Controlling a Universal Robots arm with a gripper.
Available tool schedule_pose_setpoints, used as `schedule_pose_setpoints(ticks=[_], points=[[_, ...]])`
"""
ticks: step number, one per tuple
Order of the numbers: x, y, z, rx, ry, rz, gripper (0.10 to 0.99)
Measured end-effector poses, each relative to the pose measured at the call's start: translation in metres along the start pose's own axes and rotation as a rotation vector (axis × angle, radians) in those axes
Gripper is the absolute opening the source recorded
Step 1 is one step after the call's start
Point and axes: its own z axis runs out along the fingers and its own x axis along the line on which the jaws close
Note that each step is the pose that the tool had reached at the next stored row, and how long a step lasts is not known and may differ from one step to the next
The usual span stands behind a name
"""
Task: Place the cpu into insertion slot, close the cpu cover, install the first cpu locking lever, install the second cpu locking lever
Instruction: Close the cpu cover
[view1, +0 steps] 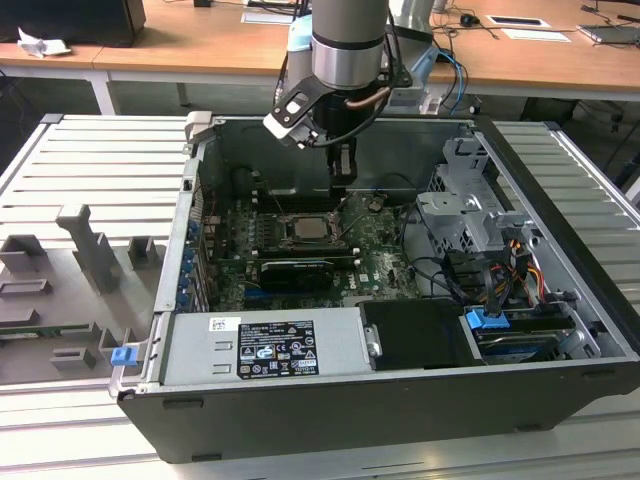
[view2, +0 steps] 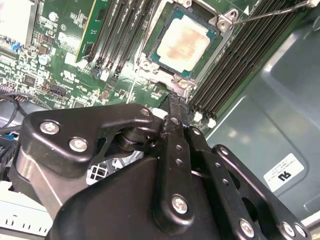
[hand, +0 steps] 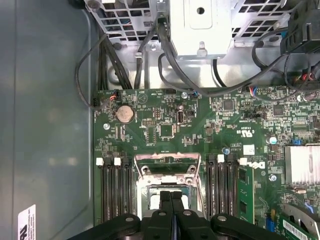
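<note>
The cpu (view2: 183, 42), a pale silvery-beige square, lies flat in the insertion slot (view2: 161, 76) on the green board. The silvery socket frame surrounds it, and the cpu cover stands open, tilted up off the chip. A thin metal lever (view2: 270, 12) runs off from the frame's corner. My gripper (view2: 175, 102) is shut with nothing between its black fingers; its tip hangs just beside the socket's edge. In the first wrist view the gripper (hand: 171, 196) hides the middle of the socket frame (hand: 167, 161). In the exterior view the gripper (view1: 341, 183) hangs above the cpu (view1: 307, 229).
Black memory slots (hand: 114, 192) flank the socket on both sides. A long black card (view1: 292, 270) lies across the board nearer the power supply (view1: 265, 348). A drive cage with cables (view1: 465, 215) fills the case at the exterior view's right. Case walls surround the board.
</note>
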Motion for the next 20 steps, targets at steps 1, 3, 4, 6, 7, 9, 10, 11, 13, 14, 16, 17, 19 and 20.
schedule_pose_setpoints(ticks=[1, 3, 4, 6, 7, 9, 10, 11, 13, 14, 16, 17, 19, 20], points=[[0.0, 0.0018, 0.0001, 0.0, 0.0, 0.0, 0.106], [0.0001, 0.0042, 0.0002, 0.0, 0.0, 0.0, 0.106], [0.0001, 0.0051, 0.0003, 0.0, 0.0, 0.0, 0.106], [0.0002, 0.0066, 0.0004, 0.0, 0.0, 0.0, 0.106], [0.0002, 0.0071, 0.0004, 0.0, 0.0, 0.0, 0.106], [0.0002, 0.0082, 0.0005, 0.0, 0.0, 0.0, 0.106], [0.0002, 0.009, 0.0005, 0.0, 0.0, 0.0, 0.106], [0.0003, 0.0107, 0.0007, 0.0, -0.0001, 0.0, 0.106], [0.0003, 0.0126, 0.0012, 0.002, 0.0001, -0.009, 0.106], [0.0003, 0.0133, 0.0016, 0.003, 0.0008, -0.02, 0.106], [0.0004, 0.0183, 0.0022, 0.004, 0.0008, -0.027, 0.106], [0.0005, 0.0215, 0.0025, 0.005, 0.0008, -0.028, 0.106], [0.0005, 0.0244, 0.003, 0.006, 0.0009, -0.028, 0.106], [0.0005, 0.0258, 0.0031, 0.006, 0.0008, -0.028, 0.106]])
